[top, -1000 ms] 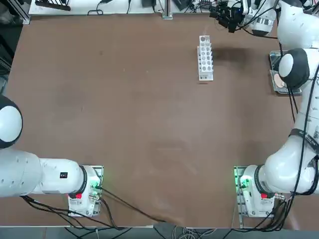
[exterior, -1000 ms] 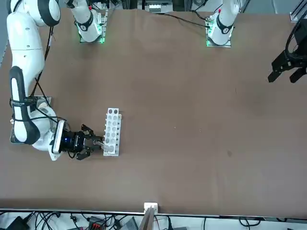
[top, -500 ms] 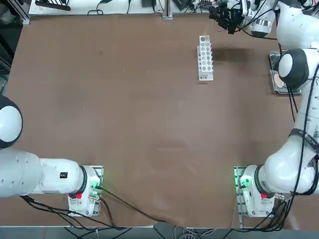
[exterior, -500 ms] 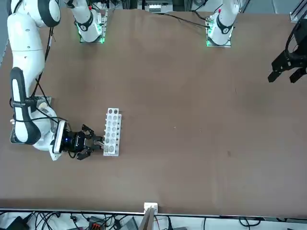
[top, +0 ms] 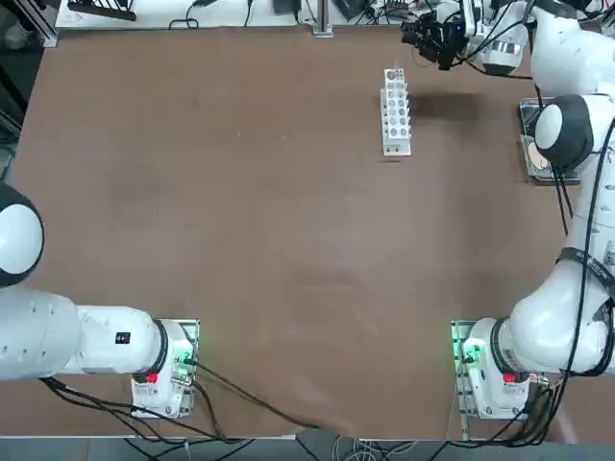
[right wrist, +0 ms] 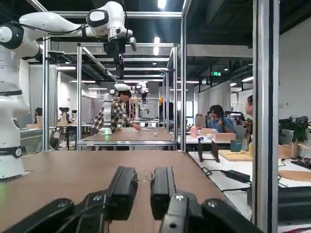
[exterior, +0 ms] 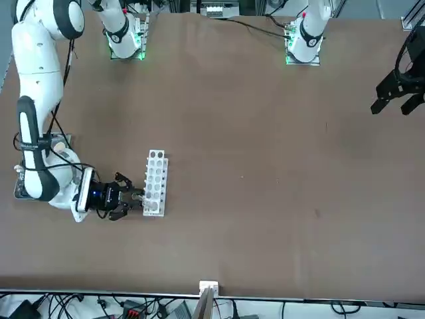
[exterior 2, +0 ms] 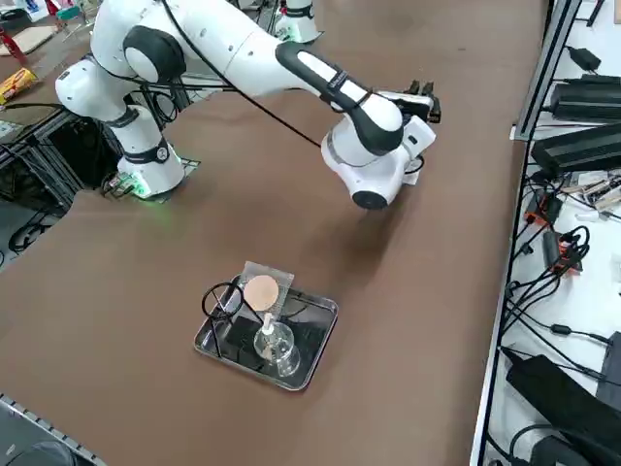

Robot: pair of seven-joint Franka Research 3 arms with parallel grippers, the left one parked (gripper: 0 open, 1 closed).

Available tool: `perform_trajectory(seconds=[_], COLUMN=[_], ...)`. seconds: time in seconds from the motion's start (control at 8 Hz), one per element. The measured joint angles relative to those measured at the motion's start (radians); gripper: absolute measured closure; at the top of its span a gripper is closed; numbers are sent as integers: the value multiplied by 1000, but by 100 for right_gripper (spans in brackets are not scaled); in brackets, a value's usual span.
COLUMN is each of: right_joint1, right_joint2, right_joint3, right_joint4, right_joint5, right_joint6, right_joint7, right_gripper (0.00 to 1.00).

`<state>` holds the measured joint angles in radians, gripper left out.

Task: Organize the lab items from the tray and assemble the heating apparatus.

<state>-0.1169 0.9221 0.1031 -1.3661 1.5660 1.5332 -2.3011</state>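
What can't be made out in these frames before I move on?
- Tray: in the top view the right arm's elbow covers most of it; in the front view the forearm hides nearly all.
- White rack: in the right side view it is hidden behind the arm's wrist.
- Thin clear tube: only faintly visible between the right gripper's fingertips.
- Right gripper, level at the rack's end farthest from the bases: the clear tube it carries is hard to make out.
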Motion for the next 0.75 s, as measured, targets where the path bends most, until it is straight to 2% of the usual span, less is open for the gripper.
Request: perform_trajectory(seconds=[0.75], right_joint1=[0], right_joint2=[0], right_joint3=[0], right_joint4=[0], right_joint5=[-34], right_joint6=[0], right_joint7=[-21], right_gripper=[78])
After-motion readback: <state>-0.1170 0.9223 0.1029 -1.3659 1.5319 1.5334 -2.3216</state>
